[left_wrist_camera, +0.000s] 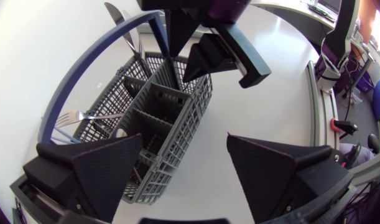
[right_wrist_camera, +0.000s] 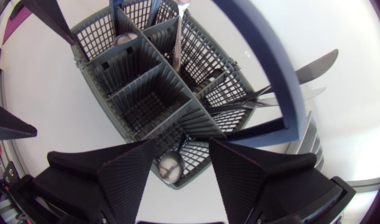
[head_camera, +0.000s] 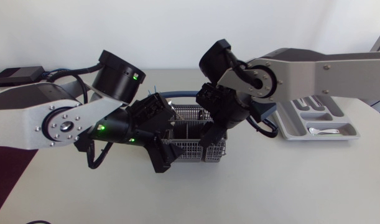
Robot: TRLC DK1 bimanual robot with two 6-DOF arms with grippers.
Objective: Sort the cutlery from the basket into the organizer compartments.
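Table [head_camera: 283, 193] middle is tight: our left gripper [left_wrist_camera: 185, 140] and right gripper [right_wrist_camera: 182, 143] both spread wide at the basket [head_camera: 188, 148]. We risk snagging mesh or clashing arms.

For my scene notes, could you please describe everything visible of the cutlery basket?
The basket is a grey, plastic-looking mesh box, split by dividers into several compartments, with a blue arched handle over it. It stands upright on the white table between both arms. It holds a fork, knives and spoons; the middle compartment looks empty. The open right gripper hangs over one spoon's end and the open left gripper is at the opposite end; whether either touches the basket is unclear.
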